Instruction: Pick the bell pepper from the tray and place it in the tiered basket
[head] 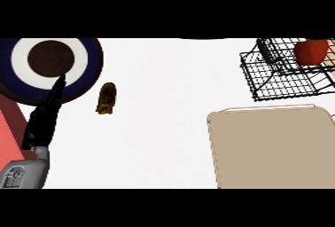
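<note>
The left hand (46, 116) is seen at the left side of the head view, rising from a grey forearm (23, 174) at the lower left corner. Its black fingers are held straight and close together, pointing upward, and nothing is held in them. The fingertips (61, 80) are shown overlapping the lower edge of a round plate (85, 62) with a dark blue rim, a white ring and a dark brown centre; whether the plate is actually touched cannot be told from this angle. A red surface (12, 124) is seen beside the hand along the left edge. The right hand is not shown in the view. The bell pepper (311, 52), red in colour, is found at the upper right, inside the black wire tiered basket (281, 82), in its upper part near the right edge of the view; the exact tier cannot be made out. Below the basket, a tan tray (274, 150) with a raised rim is laid on the white counter (163, 133), just apart from the basket's lower wires. A small brown oblong item (107, 98) is seen lying on the counter just right of the plate, near the hand but apart from it; what it is cannot be told.
</note>
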